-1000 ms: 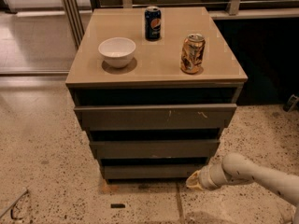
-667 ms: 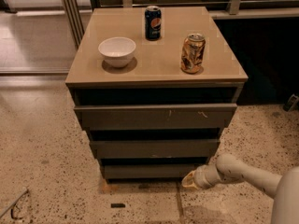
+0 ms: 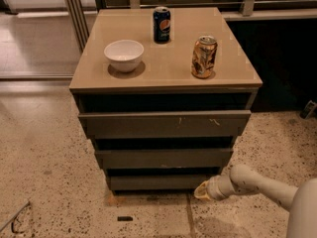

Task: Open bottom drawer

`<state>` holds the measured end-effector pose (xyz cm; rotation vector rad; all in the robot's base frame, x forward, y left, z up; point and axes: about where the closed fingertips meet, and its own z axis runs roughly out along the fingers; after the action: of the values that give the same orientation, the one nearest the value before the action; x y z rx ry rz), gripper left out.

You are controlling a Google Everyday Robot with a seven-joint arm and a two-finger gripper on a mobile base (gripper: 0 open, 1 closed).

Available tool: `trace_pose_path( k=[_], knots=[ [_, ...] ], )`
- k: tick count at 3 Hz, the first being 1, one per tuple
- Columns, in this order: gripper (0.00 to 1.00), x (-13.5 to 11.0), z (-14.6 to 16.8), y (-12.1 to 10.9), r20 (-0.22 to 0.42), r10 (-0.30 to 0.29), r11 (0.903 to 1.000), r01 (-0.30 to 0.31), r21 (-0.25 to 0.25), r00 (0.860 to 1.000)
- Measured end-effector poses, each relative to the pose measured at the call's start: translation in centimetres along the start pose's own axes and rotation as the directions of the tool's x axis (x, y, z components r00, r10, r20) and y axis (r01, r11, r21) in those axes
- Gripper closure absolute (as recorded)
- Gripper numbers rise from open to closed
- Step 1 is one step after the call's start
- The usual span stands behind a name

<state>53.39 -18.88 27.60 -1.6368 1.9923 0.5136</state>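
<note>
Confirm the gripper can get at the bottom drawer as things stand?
Probably yes. The gripper sits low by the right end of the bottom drawer, and nothing shows between them.

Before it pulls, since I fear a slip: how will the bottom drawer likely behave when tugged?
The bottom drawer has a flat, handleless front, so a hold would probably slip easily. Its panel looks rigid and should slide, not flex. The gripper sits low by its right corner; an off-centre pull might bind.

gripper (image 3: 202,191) low, just beside right end of bottom drawer (image 3: 157,182)
</note>
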Motion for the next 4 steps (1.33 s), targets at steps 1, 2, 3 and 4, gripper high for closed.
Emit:
trace_pose_path(
  k=[1, 2, 3, 4],
  knots=[
    [0.81, 0.6, 0.9, 0.0, 0.001, -0.055, 0.9978, 0.055, 0.036, 0.998],
    [0.58, 0.9, 1.7, -0.4, 0.004, -0.088, 0.9945, 0.088, 0.056, 0.996],
    [0.35, 0.7, 2.1, -1.1, 0.005, -0.123, 0.9894, 0.123, 0.078, 0.992],
    [0.11, 0.3, 2.5, -1.9, 0.010, -0.156, 0.9831, 0.154, 0.099, 0.988]
  ],
)
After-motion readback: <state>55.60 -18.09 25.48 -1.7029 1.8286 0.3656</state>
